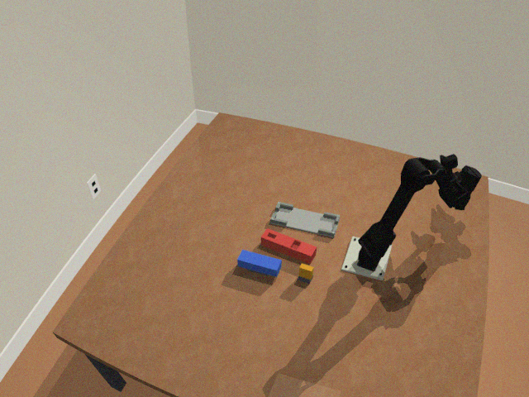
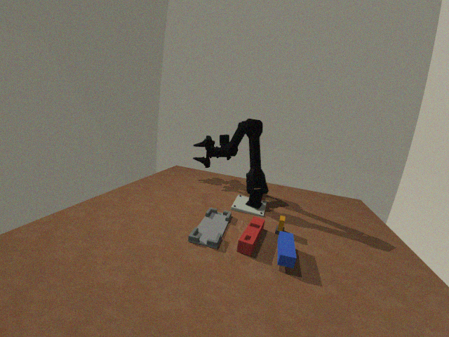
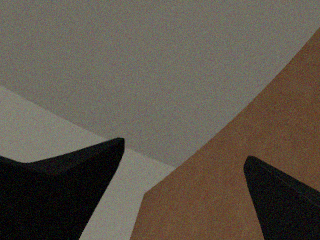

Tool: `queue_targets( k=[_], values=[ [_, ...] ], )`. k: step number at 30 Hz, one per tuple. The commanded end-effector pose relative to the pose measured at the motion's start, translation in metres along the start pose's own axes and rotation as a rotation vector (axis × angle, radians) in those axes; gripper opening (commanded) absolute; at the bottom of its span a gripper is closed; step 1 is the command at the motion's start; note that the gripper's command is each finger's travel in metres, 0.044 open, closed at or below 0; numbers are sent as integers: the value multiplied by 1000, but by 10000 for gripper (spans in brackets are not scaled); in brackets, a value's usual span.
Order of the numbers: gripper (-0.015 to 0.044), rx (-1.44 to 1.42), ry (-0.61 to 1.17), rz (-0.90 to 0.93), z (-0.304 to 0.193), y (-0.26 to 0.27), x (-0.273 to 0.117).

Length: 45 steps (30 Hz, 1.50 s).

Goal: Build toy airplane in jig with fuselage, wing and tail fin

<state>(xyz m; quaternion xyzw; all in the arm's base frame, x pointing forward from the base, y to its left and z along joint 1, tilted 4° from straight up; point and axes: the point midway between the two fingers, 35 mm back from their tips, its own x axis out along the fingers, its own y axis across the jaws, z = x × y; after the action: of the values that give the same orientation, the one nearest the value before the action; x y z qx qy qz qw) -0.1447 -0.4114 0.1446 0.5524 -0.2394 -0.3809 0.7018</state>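
The grey cradle jig [image 1: 305, 220] [image 2: 212, 227] lies empty on the table. Beside it the red fuselage [image 1: 283, 245] [image 2: 252, 231] lies on the table, outside the cradle, with its two sockets facing up and empty. The blue wing [image 1: 259, 262] [image 2: 286, 248] stands apart on the fuselage's other side; its tab is not visible. The small yellow tail fin [image 1: 306, 270] [image 2: 281, 222] stands near the wing, with a dark piece under it. My gripper [image 2: 193, 151] [image 3: 185, 154] is open and empty, raised high above the table and far from all the parts.
The arm's pale base plate [image 1: 350, 260] [image 2: 240, 205] is bolted near the cradle and the tail fin. Walls stand beyond the table [image 1: 170, 265] [image 2: 109, 272]; the wrist view shows only wall, table and my fingers.
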Motion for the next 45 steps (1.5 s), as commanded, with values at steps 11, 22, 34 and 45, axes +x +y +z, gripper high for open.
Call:
queue_targets(
  k=[11, 22, 34, 45],
  values=[
    [440, -17, 252, -69, -91, 39, 118],
    [440, -181, 639, -183, -276, 98, 184],
    [440, -538, 1111, -309, -480, 146, 127],
    [440, -1079, 1513, -321, -581, 168, -16]
  ],
)
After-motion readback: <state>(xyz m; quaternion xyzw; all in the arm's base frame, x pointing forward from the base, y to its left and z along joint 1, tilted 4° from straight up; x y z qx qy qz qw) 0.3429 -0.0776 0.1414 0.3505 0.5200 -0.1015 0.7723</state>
